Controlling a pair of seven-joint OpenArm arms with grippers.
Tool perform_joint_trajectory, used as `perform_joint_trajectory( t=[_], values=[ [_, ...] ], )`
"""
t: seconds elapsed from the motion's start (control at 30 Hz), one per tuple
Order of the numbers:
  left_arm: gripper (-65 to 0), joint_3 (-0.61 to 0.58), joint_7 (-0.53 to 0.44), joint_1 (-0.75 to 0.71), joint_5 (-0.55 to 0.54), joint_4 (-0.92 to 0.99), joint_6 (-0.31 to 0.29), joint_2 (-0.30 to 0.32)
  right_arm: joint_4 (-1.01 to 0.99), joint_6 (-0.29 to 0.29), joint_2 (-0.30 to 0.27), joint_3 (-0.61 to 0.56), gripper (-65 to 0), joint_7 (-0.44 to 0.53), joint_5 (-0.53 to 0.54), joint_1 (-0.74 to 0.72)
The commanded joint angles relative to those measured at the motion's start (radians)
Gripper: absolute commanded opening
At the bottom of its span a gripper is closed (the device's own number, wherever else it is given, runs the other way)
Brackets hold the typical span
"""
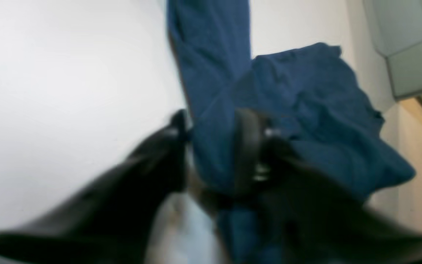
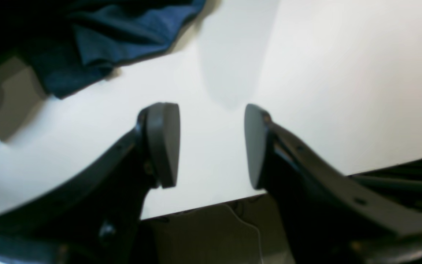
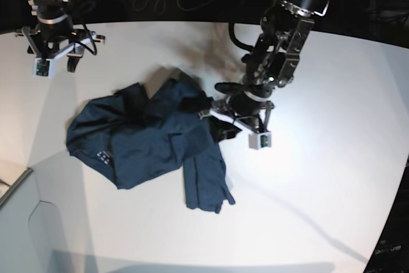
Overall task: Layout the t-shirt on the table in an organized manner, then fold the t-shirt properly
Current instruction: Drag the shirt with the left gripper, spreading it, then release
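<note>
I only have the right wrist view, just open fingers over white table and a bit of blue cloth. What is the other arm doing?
Observer: The left gripper has its fingers around a fold of the t-shirt.
Operator: Where on the shirt?
Observer: At the edge nearest that arm, in the base view.
Operator: Is the shirt laid flat?
Observer: No, it lies crumpled on the table, with one strip trailing toward the near edge.
Operator: And my arm?
Observer: The right gripper hangs open at the far corner, clear of the cloth.

T-shirt [image 3: 147,135] was dark navy blue, small pale label print; counter [image 3: 332,158] matte white; both grippers' fingers black.
</note>
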State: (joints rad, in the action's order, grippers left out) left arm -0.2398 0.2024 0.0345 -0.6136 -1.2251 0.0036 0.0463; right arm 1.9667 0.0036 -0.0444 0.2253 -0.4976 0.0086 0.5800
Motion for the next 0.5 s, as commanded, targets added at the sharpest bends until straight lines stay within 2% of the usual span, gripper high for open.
perform_joint_trajectory(
  t=[0.0, 0.03, 0.1, 0.23, 0.37, 0.47],
  values=[
    [-62.0, 0.001, -0.021, 0.015, 0.001, -0.015, -0.009, -0.004, 0.015, 0.002, -0.005, 0.003, -36.2, 0.021, 0.000, 0.004],
    [-65.0, 0.001, -0.021, 0.015, 0.001, -0.020, -0.009, -0.006, 0.015, 0.002, -0.005, 0.003, -36.2, 0.021, 0.000, 0.004],
    [-62.9, 0.000, -0.021, 0.014, -0.001, -0.035, -0.007, -0.006, 0.015, 0.002, -0.005, 0.003, -36.2, 0.021, 0.000, 0.004],
    [-64.8, 0.000, -0.021, 0.026, -0.001, -0.140, -0.004, -0.006, 0.015, 0.002, -0.005, 0.003, -36.2, 0.021, 0.000, 0.004],
    [-64.9, -0.002, -0.021, 0.097, -0.001, -0.250, -0.004, -0.010, 0.013, 0.002, -0.005, 0.003, -36.2, 0.021, 0.000, 0.004],
    [-64.9, -0.003, -0.021, 0.181, 0.001, -0.287, -0.006, -0.047, 0.013, 0.002, -0.005, 0.003, -36.2, 0.021, 0.000, 0.004]
  ],
)
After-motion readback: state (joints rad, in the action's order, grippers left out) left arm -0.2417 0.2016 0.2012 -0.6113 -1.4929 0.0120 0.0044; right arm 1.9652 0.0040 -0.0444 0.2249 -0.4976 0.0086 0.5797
